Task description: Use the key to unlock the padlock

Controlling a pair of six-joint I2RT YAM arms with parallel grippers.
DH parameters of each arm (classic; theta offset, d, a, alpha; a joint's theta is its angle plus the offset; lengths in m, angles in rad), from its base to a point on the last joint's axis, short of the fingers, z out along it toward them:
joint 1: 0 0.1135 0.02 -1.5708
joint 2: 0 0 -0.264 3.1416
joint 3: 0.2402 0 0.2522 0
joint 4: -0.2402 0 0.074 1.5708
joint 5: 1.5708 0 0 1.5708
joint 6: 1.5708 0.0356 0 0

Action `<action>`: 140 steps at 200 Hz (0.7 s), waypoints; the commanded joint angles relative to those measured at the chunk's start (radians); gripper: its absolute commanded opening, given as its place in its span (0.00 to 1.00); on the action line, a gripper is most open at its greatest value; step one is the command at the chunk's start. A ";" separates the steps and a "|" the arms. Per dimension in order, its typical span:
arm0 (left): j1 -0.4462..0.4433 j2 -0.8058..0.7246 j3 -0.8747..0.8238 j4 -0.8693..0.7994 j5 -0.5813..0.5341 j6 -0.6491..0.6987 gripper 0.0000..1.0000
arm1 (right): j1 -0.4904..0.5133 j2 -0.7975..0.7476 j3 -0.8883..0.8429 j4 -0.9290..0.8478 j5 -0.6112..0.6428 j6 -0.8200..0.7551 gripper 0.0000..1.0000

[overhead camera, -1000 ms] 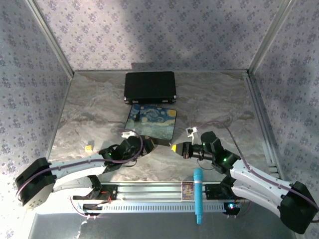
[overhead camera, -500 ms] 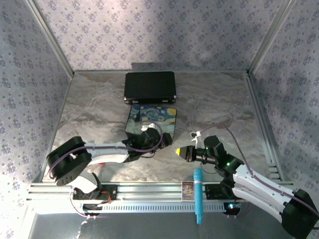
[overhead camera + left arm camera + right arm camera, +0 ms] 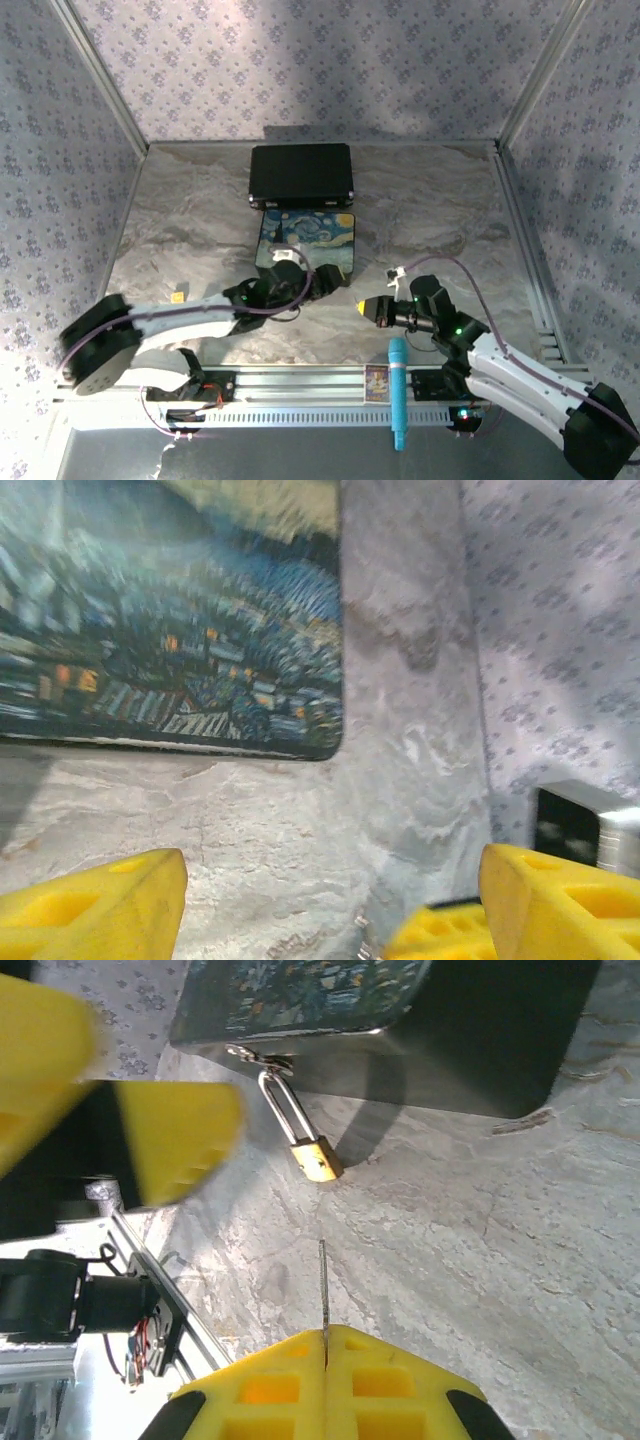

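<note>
Padlock (image 3: 318, 1158) of brass-gold metal, small, with a thin silver U-shaped shackle, hangs by that shackle from a metal hasp (image 3: 250, 1055) on the dark side wall of a flat box (image 3: 500, 1040) whose lid bears a blue-and-yellow painted night sky. The brass body points away from the box, low over the desk.

Just short of the padlock, apart from it, stands the tip of a very thin pale silvery metal key (image 3: 323, 1290). The right jaws are pressed together on the key, its blade sticking out from between the two yellow fingers (image 3: 380, 1380) and aimed at the padlock's body. The white right arm (image 3: 500, 360) lies low from its base at the near right, reaching leftward toward the box's near corner.

The left jaws are spread wide with nothing between them; their yellow fingers (image 3: 90, 905) show at the two lower corners of the left wrist view, and as a blur just beside the padlock in the right wrist view. The white left arm (image 3: 190, 315) stretches low from the near left, its wrist at the box's near edge.

The desk (image 3: 200, 220) is grey and marbled. Behind the box lies a black rectangular case (image 3: 300, 175); a small yellow cube (image 3: 178, 296) sits near the left arm, and a turquoise cylinder (image 3: 397, 390) crosses the aluminium rail (image 3: 300, 385) at the near edge. Walls (image 3: 300, 60) of pale flower-patterned paper enclose the space
</note>
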State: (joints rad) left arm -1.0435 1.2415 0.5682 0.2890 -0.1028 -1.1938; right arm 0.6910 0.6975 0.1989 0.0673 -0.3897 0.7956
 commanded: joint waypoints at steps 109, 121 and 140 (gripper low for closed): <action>0.166 -0.056 -0.230 0.057 0.029 0.302 0.66 | 0.040 0.244 0.099 0.140 -0.041 -0.037 0.00; 0.171 0.003 -0.234 0.116 0.051 0.299 0.66 | 0.042 0.246 0.096 0.143 -0.037 -0.036 0.00; 0.164 0.098 -0.224 0.219 0.105 0.294 0.66 | 0.047 0.247 0.096 0.138 -0.034 -0.035 0.00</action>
State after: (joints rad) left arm -0.8780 1.2465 0.3408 0.3592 -0.0429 -0.9333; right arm 0.7277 0.9413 0.2722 0.1917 -0.4232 0.7692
